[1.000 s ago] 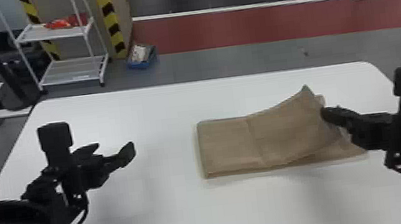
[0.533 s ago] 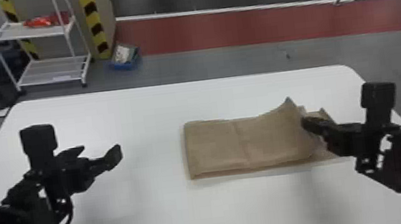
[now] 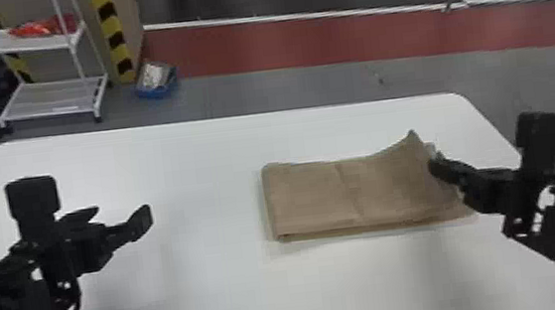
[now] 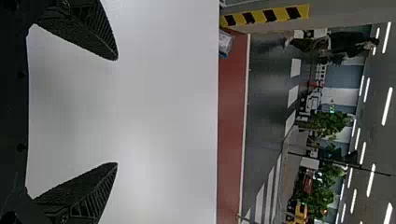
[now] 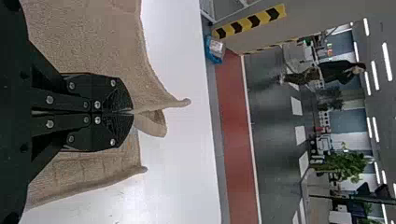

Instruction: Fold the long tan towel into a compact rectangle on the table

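In the head view the tan towel (image 3: 316,196) lies folded on the white table (image 3: 217,294), right of the middle, its far right corner lifted in a peak. At its right end is my right gripper (image 3: 435,169). The right wrist view has the right gripper (image 5: 132,112) shut, its two fingers pinching an edge of the towel (image 5: 93,42), with a loose fold beside the tips. Off to the left, my left gripper (image 3: 120,212) stands open above bare table; in the left wrist view the left gripper (image 4: 116,111) has its fingers wide apart with nothing between.
Beyond the table's far edge stand a white shelf rack (image 3: 50,99) with red items and a blue box (image 3: 156,80) on the floor. A striped yellow and black post (image 3: 112,36) rises beside the rack.
The head view has shifted, so the table, towel and background sit differently in it. The right gripper keeps its hold at the towel's right end; the left remains open.
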